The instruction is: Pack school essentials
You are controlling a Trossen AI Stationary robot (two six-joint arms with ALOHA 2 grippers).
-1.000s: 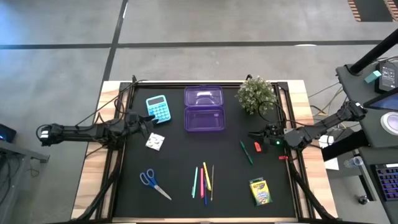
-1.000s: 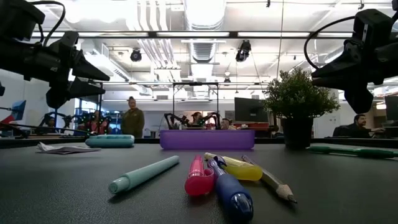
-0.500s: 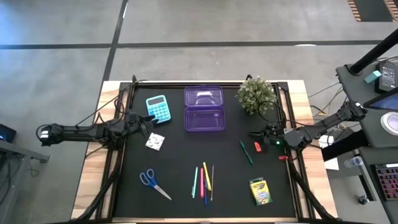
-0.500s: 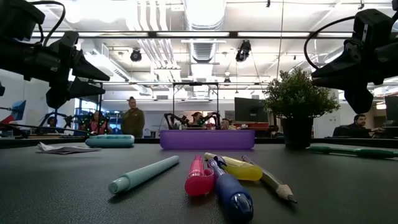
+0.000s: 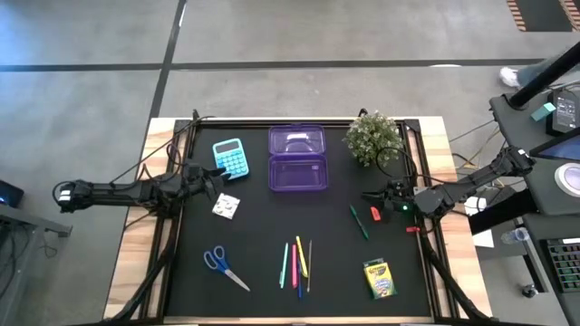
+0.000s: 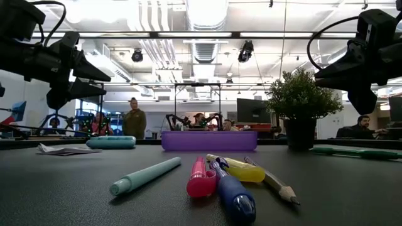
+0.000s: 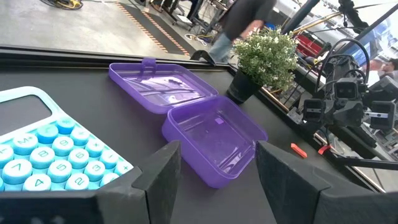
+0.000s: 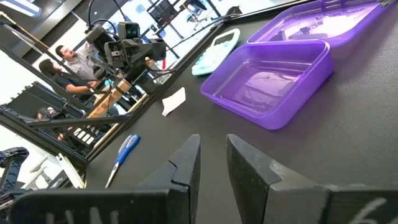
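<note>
Purple plastic case [image 5: 297, 159] lay open and empty at twelve o'clock on the black mat [image 5: 263, 235], nothing yet packed.

Left gripper [image 5: 217, 180] hung at ten o'clock, fingers wide and empty; right gripper [image 5: 368, 195] at three o'clock, fingers narrow, holding nothing. Pens [image 5: 296, 261] lay at six o'clock, scissors [image 5: 222, 266] at seven. Best start, I'd judge: descend squarely over one pen, grip mid-shaft.

The high view looks straight down on the whole table; the low view sits at mat level, close behind the pens [image 6: 217, 179]. Both wrist views face inward and share the open purple box [image 7: 214, 140].
</note>
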